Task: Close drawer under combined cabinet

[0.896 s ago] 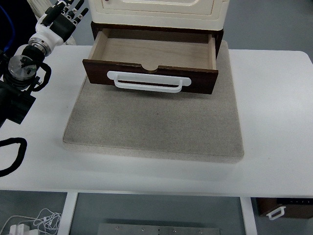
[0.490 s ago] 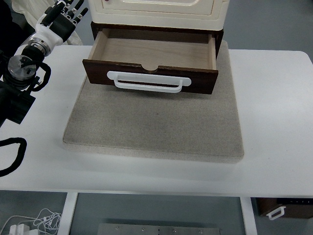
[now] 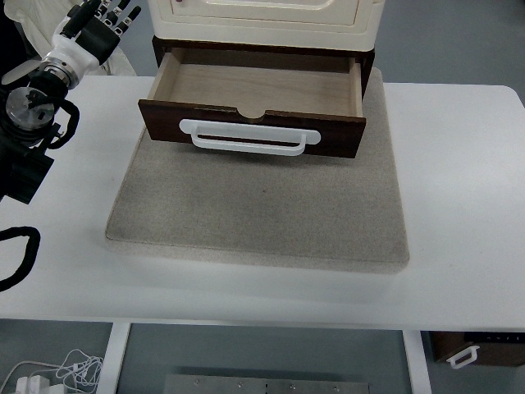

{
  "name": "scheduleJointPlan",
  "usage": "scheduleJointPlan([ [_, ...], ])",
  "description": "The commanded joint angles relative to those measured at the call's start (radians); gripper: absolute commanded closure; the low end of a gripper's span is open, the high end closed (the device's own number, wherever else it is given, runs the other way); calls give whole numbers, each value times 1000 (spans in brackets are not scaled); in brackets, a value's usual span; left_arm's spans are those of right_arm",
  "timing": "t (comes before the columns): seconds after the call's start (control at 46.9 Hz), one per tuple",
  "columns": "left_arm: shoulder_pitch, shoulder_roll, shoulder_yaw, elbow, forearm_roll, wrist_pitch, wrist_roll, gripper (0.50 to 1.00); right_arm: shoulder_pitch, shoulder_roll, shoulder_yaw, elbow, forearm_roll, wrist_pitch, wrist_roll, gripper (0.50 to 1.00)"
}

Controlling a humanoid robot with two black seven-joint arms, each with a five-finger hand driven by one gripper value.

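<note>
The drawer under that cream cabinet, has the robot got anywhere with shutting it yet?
Nothing looks done: the drawer stands pulled out, its empty inside showing, its white handle untouched. The left hand is up at the far left corner, fingers spread, holding nothing and clear of the drawer. Left to do: bring a hand to the drawer front and push it in under the cabinet.

Left arm at 10 o'clock: black housing, silver-grey round joint, black cables looping alongside. White wrist cuff. Left hand: black palm, dark fingers with pale segments.
</note>
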Motion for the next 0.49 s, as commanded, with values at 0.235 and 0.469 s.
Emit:
scheduleJointPlan([
  [0.235, 0, 2, 1, -6, -3, 1, 0, 500, 0, 0, 0, 0, 0, 0, 0, 548],
  [0.469, 3, 4, 3, -8, -2, -1, 0, 500, 0, 0, 0, 0, 0, 0, 0, 548],
])
